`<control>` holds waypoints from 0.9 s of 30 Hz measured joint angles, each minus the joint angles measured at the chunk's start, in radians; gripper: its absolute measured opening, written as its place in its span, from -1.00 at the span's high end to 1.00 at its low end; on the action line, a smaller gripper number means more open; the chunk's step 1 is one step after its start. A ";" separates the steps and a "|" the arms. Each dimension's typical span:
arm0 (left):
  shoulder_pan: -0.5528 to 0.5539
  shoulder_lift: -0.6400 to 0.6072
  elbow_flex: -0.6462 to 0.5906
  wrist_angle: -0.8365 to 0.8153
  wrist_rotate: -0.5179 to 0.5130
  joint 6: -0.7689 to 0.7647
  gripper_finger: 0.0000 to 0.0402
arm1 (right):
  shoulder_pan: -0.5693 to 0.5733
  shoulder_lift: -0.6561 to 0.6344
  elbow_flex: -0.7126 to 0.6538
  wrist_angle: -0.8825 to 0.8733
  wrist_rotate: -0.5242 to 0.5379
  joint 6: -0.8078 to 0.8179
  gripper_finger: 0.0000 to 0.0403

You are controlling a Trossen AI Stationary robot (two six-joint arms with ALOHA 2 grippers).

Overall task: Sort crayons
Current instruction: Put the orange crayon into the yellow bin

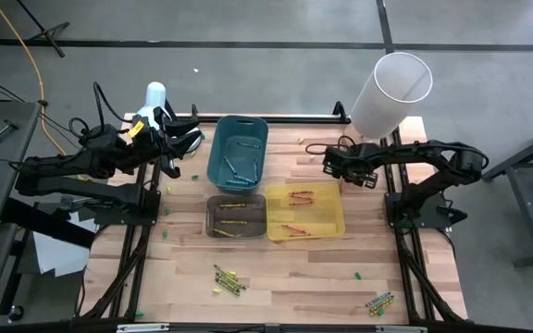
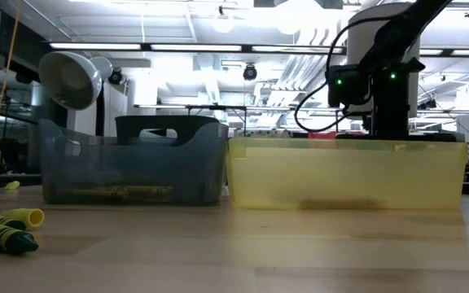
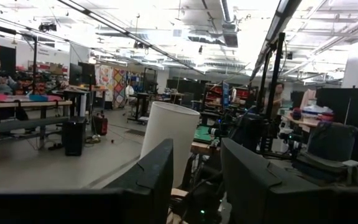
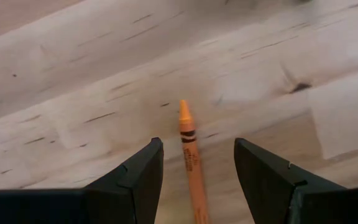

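Crayon (image 4: 190,163) sitting right between the right gripper (image 4: 197,177)'s part-open fingers, nothing held.
Looks slightly skewed to the fingers, so closing could roll or flick it across the table (image 4: 73,74). Left gripper (image 3: 194,180) is parked off to the side, part open and, I think, empty.

Wooden table (image 1: 285,277) with 3 bins (image 1: 239,148), scattered crayons (image 1: 228,277).

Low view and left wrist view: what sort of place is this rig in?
Probably an open-plan robotics lab or workshop: exposed ceiling ducts, rows of workbenches with equipment, a concrete floor around the wooden table.
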 joint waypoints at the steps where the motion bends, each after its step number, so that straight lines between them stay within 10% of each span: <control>1: 0.000 0.000 0.000 0.000 0.000 0.000 0.40 | -0.014 0.000 0.000 0.007 -0.013 -0.021 0.06; 15: 0.000 0.000 0.000 0.000 0.000 0.000 0.40 | -0.093 -0.005 -0.059 0.111 -0.140 -0.138 0.13; 27: 0.000 0.000 0.000 0.000 0.000 0.000 0.40 | -0.092 -0.006 -0.102 0.100 -0.109 -0.157 0.70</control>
